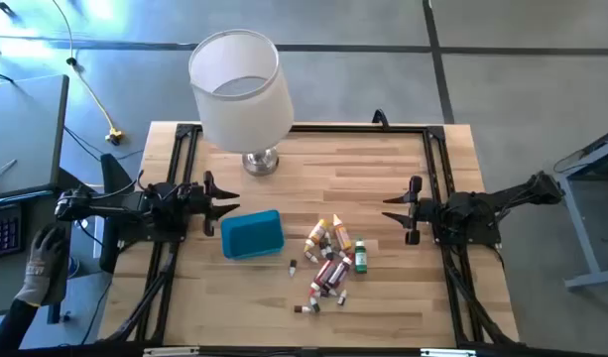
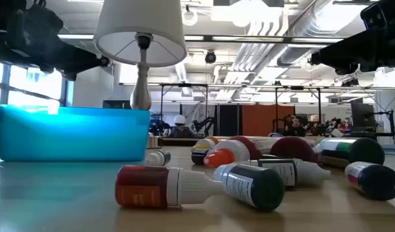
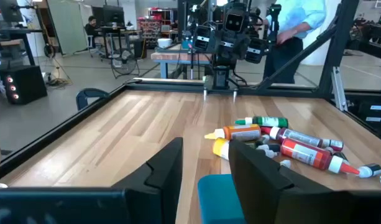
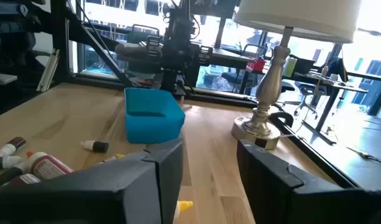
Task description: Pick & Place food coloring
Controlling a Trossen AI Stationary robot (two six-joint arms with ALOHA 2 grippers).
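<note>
Left hand (image 1: 231, 208): held at the counter's left side, fingers (image 3: 165, 171) parted with a clear gap, nothing between them. Its tips point level across the counter, higher than the blue tray (image 1: 252, 234), which sits just beside and slightly in front of them.

Right hand (image 1: 388, 210): held at the counter's right side, fingers (image 4: 171, 162) likewise apart, holding nothing. It faces the left hand across the counter (image 1: 323, 169). It is near the bottles but clear of them.

Food coloring bottles (image 1: 330, 260): loose heap on the counter between the two hands, right of the tray, nearer the front edge. Most lie on their sides, some touching or overlapping; red, orange, yellow, green and dark ones visible. One green-labelled bottle (image 1: 360, 257) lies at the heap's right edge. One small dark-capped bottle (image 1: 293, 266) lies apart, between heap and tray. No bottle can be seen inside the tray.

Lamp (image 1: 242, 91) with white shade stands behind the tray, toward the back edge.

A gloved hand of a person (image 1: 44, 266) shows off the counter's left side.
</note>
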